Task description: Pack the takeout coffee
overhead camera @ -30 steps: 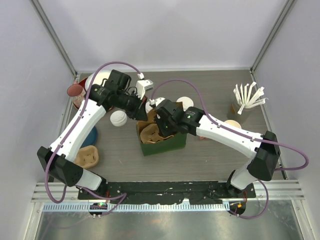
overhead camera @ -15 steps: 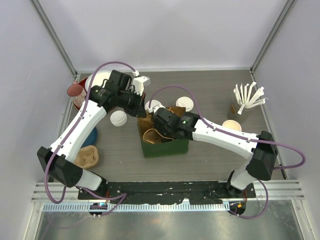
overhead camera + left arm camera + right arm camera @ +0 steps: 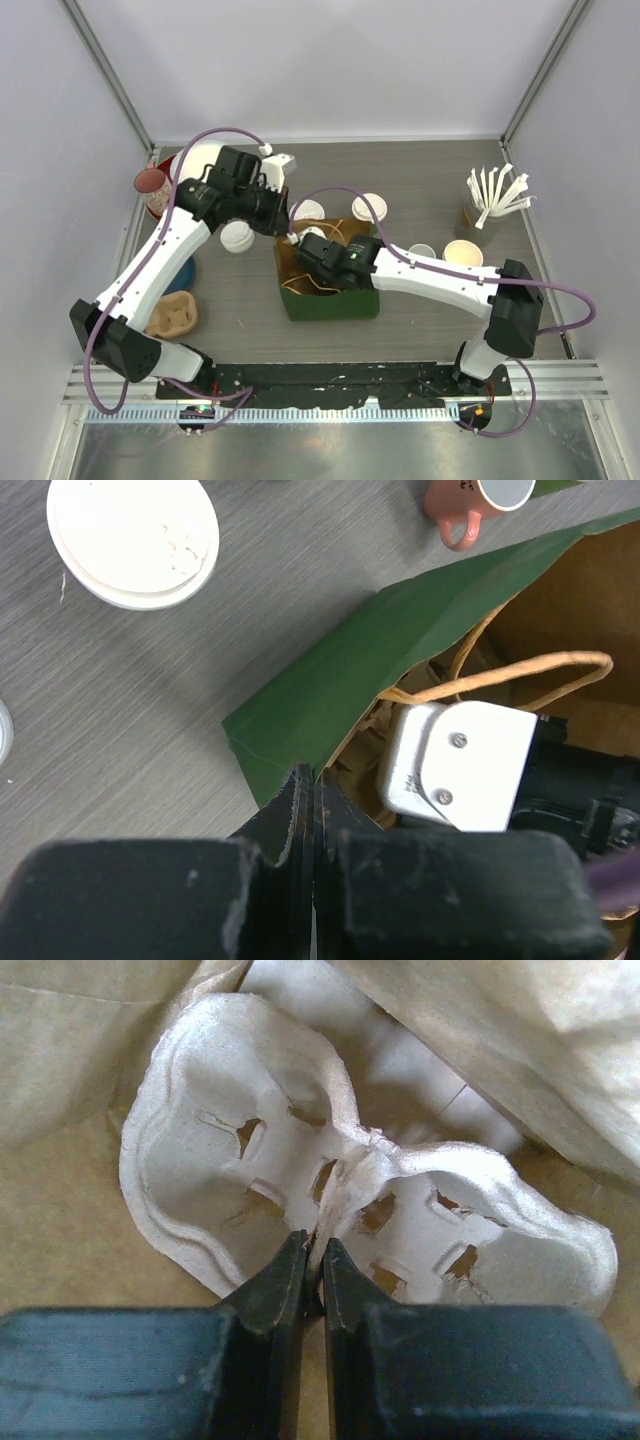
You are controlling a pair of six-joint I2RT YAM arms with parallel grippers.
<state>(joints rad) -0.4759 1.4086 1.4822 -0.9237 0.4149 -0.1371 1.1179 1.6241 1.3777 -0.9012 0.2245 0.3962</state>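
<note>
Two lidded green cups stand behind the bag, one on the left [image 3: 309, 211] and one on the right [image 3: 368, 207]; a white lid [image 3: 132, 540] shows in the left wrist view. The green paper bag [image 3: 345, 300] stands open mid-table. My left gripper [image 3: 283, 229] is shut on the bag's upper left rim [image 3: 312, 775]. My right gripper [image 3: 314, 1247] reaches down inside the bag, shut on the middle ridge of a pale pulp cup carrier [image 3: 230, 1170] on the bag's floor. In the top view its fingers are hidden inside the bag.
A third white lid [image 3: 237, 236] lies left of the bag. A pink-handled mug [image 3: 422, 251] and a lidless cup [image 3: 463, 252] stand on the right. A stirrer holder [image 3: 490, 205] is at the far right. A second carrier [image 3: 175, 315] lies near left.
My right arm has swung left and gone down into the bag with the carrier. My left gripper has kept its hold on the bag's rim, shifting slightly.
</note>
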